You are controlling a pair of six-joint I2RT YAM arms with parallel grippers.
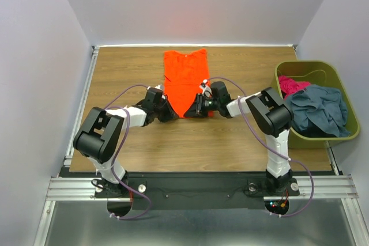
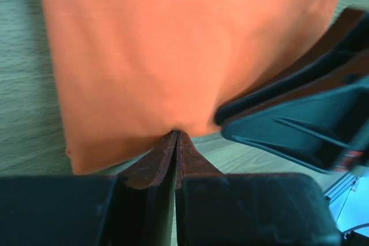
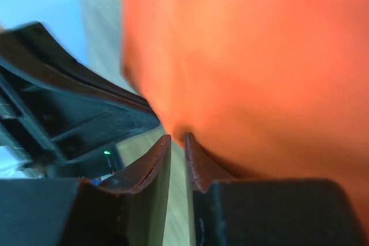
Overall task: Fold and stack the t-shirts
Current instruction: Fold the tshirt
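The orange t-shirt (image 1: 184, 79) lies lengthwise in a narrow strip on the wooden table, neck end far, its near hem running roughly straight across. My left gripper (image 1: 174, 113) is at that hem from the left. In the left wrist view its jaws (image 2: 176, 135) are pressed together on the edge of the orange cloth (image 2: 173, 50). My right gripper (image 1: 195, 110) meets the hem from the right, its jaws (image 3: 177, 137) almost together with the orange cloth (image 3: 259, 56) pinched at their tips. A slate blue-grey t-shirt (image 1: 317, 110) and a magenta-pink t-shirt (image 1: 291, 84) lie crumpled in the tub.
The olive-green plastic tub (image 1: 305, 66) stands at the table's right edge, beside my right arm. The two grippers are close together, each showing in the other's wrist view, right gripper (image 2: 300, 125) and left gripper (image 3: 69, 108). White walls enclose the table on three sides.
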